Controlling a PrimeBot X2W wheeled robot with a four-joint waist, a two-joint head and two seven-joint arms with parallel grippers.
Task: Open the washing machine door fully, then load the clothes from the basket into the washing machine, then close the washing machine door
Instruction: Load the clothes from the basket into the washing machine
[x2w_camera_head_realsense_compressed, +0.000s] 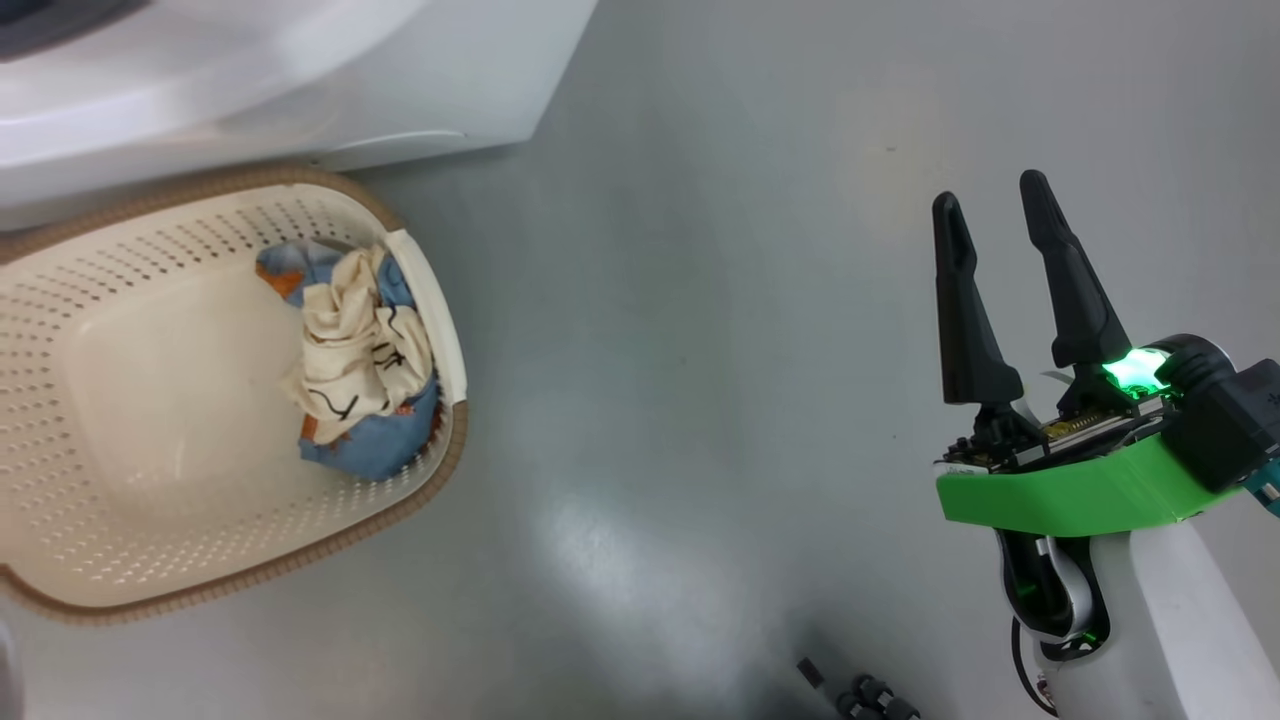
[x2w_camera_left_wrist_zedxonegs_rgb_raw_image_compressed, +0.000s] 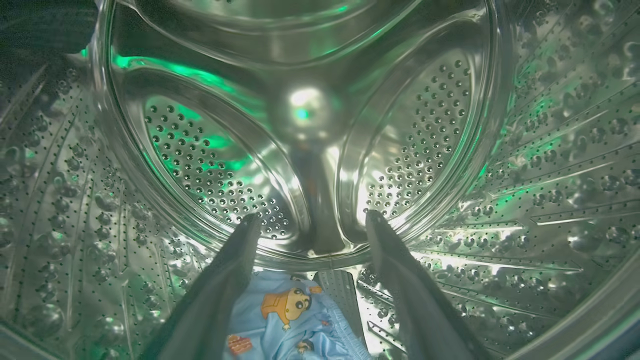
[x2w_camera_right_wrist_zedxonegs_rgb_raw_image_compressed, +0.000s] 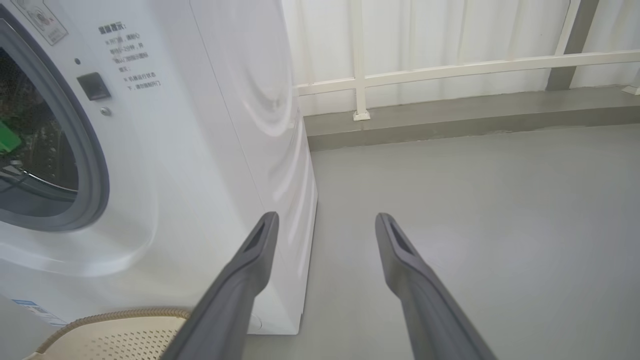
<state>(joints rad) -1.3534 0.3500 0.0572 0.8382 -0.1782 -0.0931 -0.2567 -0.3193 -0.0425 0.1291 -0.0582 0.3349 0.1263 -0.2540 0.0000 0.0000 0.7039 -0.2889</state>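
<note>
My left gripper is inside the washing machine's steel drum, open, with nothing between its fingers. A light blue garment with orange cartoon prints lies on the drum floor just below it. The cream basket stands on the floor against the white washing machine. At its right end, a cream garment with black lines lies on blue cloth. My right gripper hangs open over bare floor, far right of the basket. The washing machine door is out of view.
The right wrist view looks past my right gripper at the machine's front corner, its grey gasket and the basket rim. A white railing on a low kerb runs behind. Grey floor spreads to the right.
</note>
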